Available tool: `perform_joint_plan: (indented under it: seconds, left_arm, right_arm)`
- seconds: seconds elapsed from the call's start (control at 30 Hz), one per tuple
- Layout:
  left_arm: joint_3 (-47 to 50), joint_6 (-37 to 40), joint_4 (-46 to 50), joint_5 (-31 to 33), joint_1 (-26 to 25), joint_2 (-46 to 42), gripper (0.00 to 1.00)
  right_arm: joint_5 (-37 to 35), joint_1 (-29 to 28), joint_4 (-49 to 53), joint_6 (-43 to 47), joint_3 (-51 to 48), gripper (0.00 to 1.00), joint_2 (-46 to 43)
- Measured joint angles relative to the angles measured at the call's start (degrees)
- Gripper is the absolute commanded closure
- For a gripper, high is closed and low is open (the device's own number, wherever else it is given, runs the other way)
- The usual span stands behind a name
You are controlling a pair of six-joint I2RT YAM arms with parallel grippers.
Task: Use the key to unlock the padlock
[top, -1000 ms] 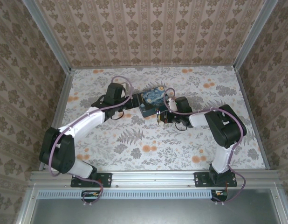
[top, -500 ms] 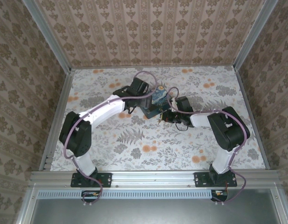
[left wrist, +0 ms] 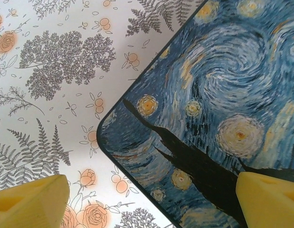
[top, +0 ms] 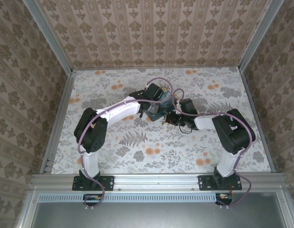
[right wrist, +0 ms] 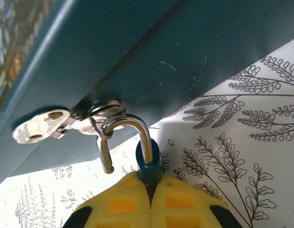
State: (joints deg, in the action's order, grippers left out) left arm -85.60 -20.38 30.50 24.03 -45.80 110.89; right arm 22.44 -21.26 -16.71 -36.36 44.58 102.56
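Teal padlock (right wrist: 148, 160) is clamped in right gripper (right wrist: 151, 192), its shackle (right wrist: 137, 127) hooked through latch (right wrist: 97, 114) of painted box (left wrist: 223, 85); left gripper (left wrist: 151, 202) is held wide apart over box corner.

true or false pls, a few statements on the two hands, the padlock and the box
1. The right hand is shut on the teal body of the padlock. True.
2. The left hand is clamped on the box lid. False: it is open, its fingers wide apart over a corner of the box.
3. The padlock's shackle is hooked through the metal fitting on the side of the box. True.
4. The box sits on a plain white table. False: the table has a print of ferns and orange flowers.
5. The box lid is painted with blue and yellow swirls. True.
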Motion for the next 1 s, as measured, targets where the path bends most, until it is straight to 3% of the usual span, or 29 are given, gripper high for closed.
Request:
perform_joint_plan:
  seconds: [0.4,0.7,1.0]
  left_arm:
    - [-0.4,0.7,-0.4,4.5,-2.6,1.3,0.08]
    - [0.5,0.6,-3.1,5.4,-3.5,1.7,0.08]
    - [1.8,0.5,-6.0,5.8,-3.7,1.7,0.1]
  right_arm:
    - [0.7,1.0,-6.0,-7.3,-2.7,1.0,-0.1]
    - [2.3,2.9,-10.5,-14.6,-3.5,1.0,0.2]
    - [4.0,4.4,-11.4,-16.4,-1.9,1.0,1.8]
